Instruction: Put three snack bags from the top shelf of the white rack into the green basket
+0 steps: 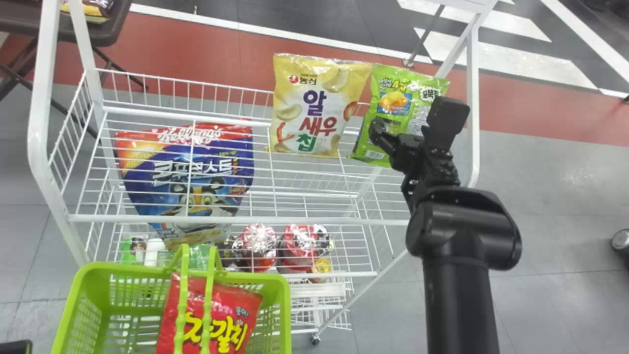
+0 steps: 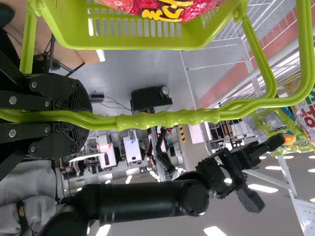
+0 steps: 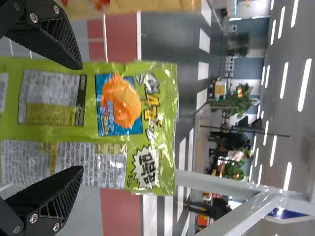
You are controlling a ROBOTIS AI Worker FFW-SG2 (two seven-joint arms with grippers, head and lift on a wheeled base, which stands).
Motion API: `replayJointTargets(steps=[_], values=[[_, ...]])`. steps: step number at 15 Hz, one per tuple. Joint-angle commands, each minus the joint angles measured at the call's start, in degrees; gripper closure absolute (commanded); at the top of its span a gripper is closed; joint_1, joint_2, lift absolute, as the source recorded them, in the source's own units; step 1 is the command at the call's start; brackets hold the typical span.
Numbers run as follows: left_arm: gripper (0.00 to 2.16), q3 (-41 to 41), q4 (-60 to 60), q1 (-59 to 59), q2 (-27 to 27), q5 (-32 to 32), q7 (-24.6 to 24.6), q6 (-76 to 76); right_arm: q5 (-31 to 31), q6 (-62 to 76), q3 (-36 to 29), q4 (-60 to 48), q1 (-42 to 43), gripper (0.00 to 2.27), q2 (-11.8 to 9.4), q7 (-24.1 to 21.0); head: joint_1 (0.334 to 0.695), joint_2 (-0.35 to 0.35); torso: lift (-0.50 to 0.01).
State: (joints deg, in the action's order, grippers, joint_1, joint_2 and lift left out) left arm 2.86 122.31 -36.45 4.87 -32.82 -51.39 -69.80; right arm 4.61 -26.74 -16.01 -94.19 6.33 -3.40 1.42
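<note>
The white rack (image 1: 319, 221) holds a glossy green bag (image 1: 408, 118).

On the white rack (image 1: 295, 220), a yellow snack bag (image 1: 314, 118) stands at twelve o'clock, a blue one (image 1: 189, 167) at nine, a green one (image 1: 393, 103) at two, where the right hand (image 1: 415, 118) spreads its fingers. Toward half past seven, the green basket (image 1: 283, 295) holds a red bag (image 1: 236, 314).

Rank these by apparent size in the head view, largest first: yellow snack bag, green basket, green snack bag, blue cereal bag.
1. Green basket, even cut off
2. Blue cereal bag
3. Yellow snack bag
4. Green snack bag, partly hidden
</note>
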Motion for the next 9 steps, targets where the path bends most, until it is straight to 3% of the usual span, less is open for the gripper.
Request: replayJointTargets(steps=[1,3,4,7,8,9], values=[[2.15,0.0,-0.5,1.2,0.1,-0.2,0.2,-0.5,1.5,-0.6,-1.0,4.1,3.3,0.09,-0.8,0.2,0.695,-0.35,0.0],[2.15,-0.3,-1.2,2.6,0.2,-0.3,0.2,-1.3,1.6,-1.3,-2.5,4.4,3.7,0.15,-1.1,1.6,0.695,-0.35,0.0],[2.15,-0.3,-1.2,2.8,0.2,-0.3,0.2,-1.5,1.5,-1.5,-2.8,4.4,3.9,0.41,-1.1,3.3,0.695,-0.35,0.0],[2.15,-0.3,-1.1,2.9,0.4,-0.6,0.2,-1.9,1.2,-6.3,-3.7,4.3,4.3,1.84,-1.1,3.9,0.695,-0.35,0.0],[2.15,-0.3,-1.2,2.9,0.5,-0.6,0.2,-1.9,1.0,-7.0,-4.5,4.4,5.1,2.04,-1.1,5.1,0.695,-0.35,0.0],[2.15,-0.2,-1.1,2.9,0.5,-0.6,0.2,-1.9,1.2,-7.0,-5.3,4.3,5.3,2.07,-1.1,5.3,0.695,-0.35,0.0]])
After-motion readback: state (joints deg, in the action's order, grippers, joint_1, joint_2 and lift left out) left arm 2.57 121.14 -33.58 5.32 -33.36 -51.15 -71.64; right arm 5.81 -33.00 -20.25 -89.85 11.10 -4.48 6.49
